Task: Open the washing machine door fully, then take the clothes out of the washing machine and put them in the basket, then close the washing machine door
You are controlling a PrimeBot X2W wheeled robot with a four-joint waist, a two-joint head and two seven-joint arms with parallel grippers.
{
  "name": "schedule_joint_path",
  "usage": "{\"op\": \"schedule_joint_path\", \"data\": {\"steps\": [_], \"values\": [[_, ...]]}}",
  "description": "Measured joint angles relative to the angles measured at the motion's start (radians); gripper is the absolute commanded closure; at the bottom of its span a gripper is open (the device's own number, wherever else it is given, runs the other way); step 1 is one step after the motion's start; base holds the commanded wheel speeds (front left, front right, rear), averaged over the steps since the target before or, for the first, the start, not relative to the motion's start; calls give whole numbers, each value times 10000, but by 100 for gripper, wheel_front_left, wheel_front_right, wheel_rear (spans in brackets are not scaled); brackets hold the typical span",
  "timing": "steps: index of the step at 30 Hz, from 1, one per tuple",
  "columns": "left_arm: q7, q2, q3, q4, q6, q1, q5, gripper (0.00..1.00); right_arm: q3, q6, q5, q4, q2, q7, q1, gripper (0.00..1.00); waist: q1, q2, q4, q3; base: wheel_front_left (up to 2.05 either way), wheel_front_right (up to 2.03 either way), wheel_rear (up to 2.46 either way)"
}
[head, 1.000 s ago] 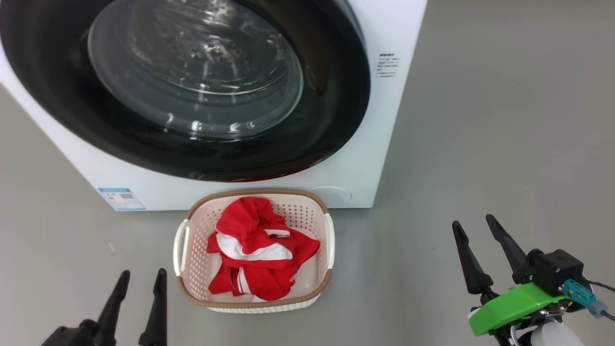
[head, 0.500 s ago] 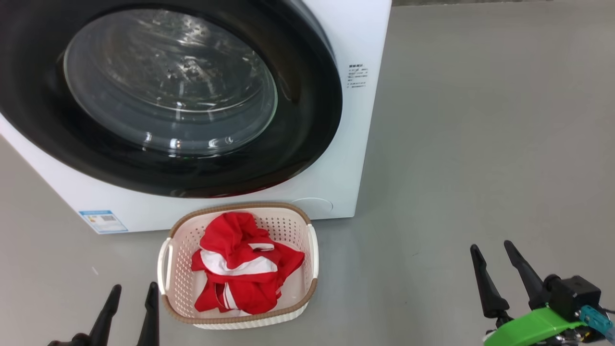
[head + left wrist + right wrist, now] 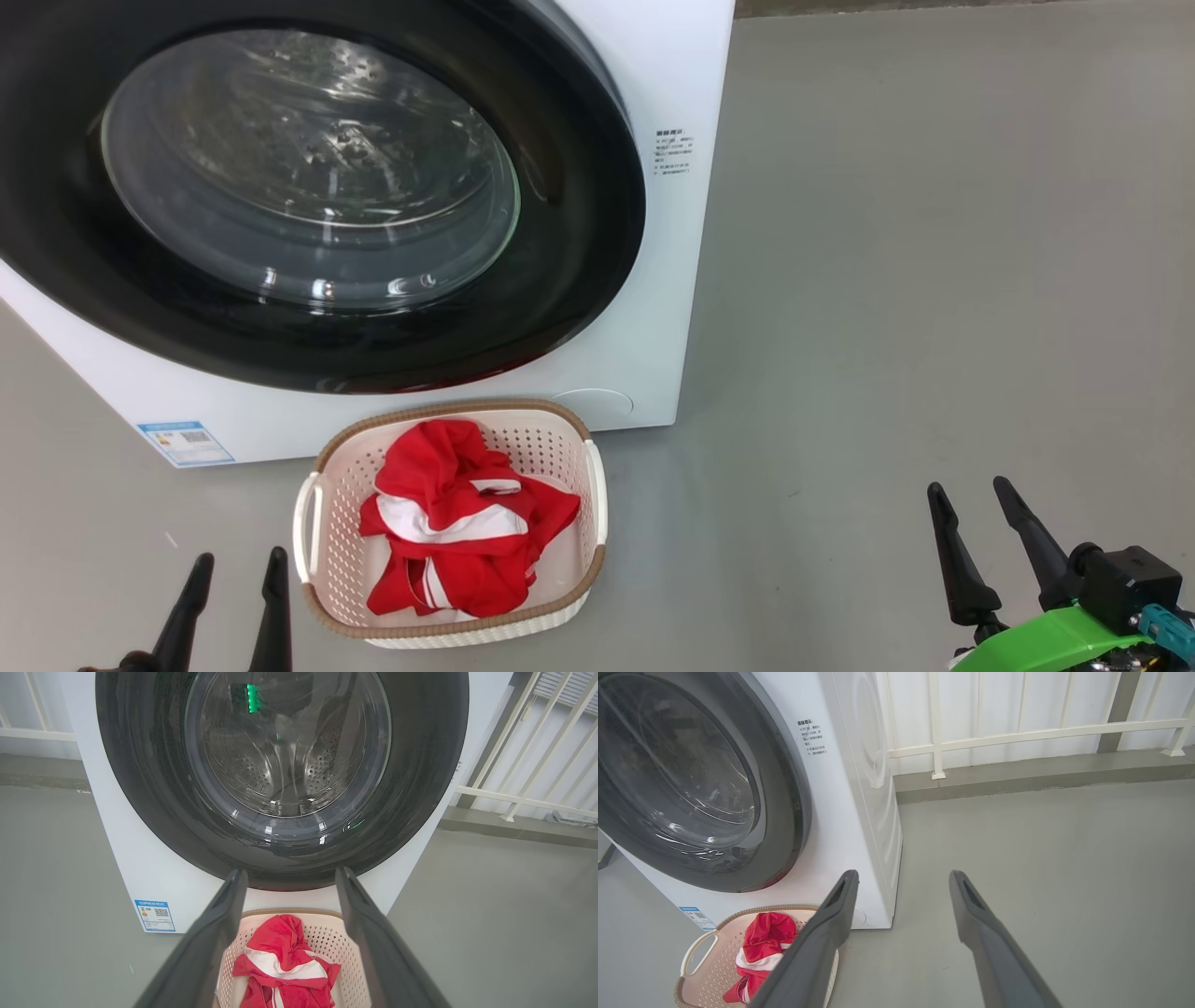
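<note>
Head view: cream perforated plastic basket [image 3: 546,446] before the white washing machine [image 3: 672,280] holds red, white-banded clothes [image 3: 448,532] — left gripper [image 3: 240,555], right gripper [image 3: 967,485]: jaws wide, empty.

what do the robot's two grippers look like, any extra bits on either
The left gripper and right gripper each have two long, dark grey fingers tapering to narrow tips. Behind the right one sit a bright green plastic bracket, a black boxy module and a teal connector.

Right hand [image 3: 967,485], tapered black fingers [image 3: 954,565], green bracket [image 3: 1046,644], teal plug [image 3: 1165,623], perhaps cabled
</note>
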Motion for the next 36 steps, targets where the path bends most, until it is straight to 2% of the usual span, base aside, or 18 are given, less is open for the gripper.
{"op": "schedule_joint_path", "data": {"steps": [15,16,21,27,36], "values": [[0,-21,-2,-184,0,178,36,0,-2,0,-2,-35,35,0,11,0,0,0,73,-92,0,0,0],[15,-42,-8,-92,8,183,36,100,6,2,-2,52,59,0,13,100,0,0,74,-97,0,0,0],[56,-332,-102,499,15,213,15,100,46,2,12,639,326,19,213,100,1,0,77,-99,0,0,0],[213,-345,-121,537,15,212,-569,100,40,2,581,650,351,190,214,100,11,0,110,-152,0,0,0],[477,-349,-123,575,15,199,-1469,100,4,2,1480,610,351,437,202,100,3,0,156,-172,0,0,0]]}}
